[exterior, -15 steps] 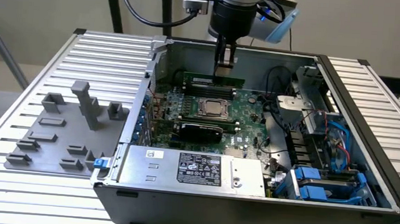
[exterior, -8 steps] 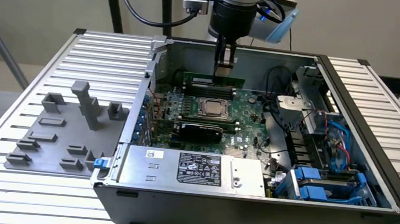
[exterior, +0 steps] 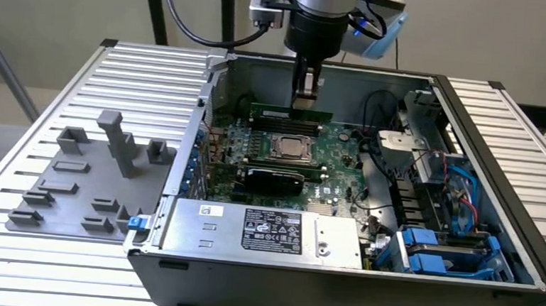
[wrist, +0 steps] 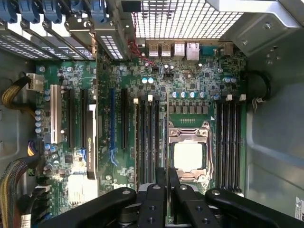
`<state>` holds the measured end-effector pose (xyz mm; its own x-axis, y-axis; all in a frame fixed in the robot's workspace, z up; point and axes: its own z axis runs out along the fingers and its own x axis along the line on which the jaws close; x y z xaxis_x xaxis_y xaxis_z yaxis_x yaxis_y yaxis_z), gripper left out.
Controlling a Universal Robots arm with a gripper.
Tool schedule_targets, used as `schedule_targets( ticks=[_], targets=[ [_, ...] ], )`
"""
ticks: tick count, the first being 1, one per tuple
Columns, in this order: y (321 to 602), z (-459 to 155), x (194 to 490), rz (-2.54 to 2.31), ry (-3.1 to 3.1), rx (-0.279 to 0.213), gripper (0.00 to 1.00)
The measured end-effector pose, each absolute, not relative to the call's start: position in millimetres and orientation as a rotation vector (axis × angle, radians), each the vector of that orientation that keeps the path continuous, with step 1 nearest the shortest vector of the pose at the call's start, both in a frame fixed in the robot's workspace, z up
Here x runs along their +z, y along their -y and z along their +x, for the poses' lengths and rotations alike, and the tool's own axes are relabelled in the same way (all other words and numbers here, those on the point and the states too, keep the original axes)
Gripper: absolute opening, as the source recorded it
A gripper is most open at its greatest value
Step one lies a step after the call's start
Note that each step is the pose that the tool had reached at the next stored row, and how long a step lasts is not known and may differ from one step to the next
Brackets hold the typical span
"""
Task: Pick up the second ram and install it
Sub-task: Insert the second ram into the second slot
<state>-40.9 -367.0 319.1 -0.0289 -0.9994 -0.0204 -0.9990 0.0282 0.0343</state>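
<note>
We find the work surface to be a table [exterior: 502, 131] of ribbed, light metal slats running across its whole top. Two items rest directly on it. An open computer case [exterior: 341, 285] lies on its side and takes up the middle and the exterior view's right. A flat grey fixture plate [exterior: 71, 190] with several upright blocks and posts lies at the exterior view's left, just beside the case. We note a small blue piece [exterior: 136, 222] at the plate's corner nearest the case.
</note>
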Motion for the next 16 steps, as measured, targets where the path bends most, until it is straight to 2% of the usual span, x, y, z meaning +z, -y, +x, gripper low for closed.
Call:
schedule_targets(
  ticks=[9, 16],
  targets=[
    [384.2, -40.9, 306.3, 2.199, 2.262, -0.100, 0.00],
    [385.1, -40.9, 293.7, 2.200, 2.263, -0.103, 0.00]
  ],
)
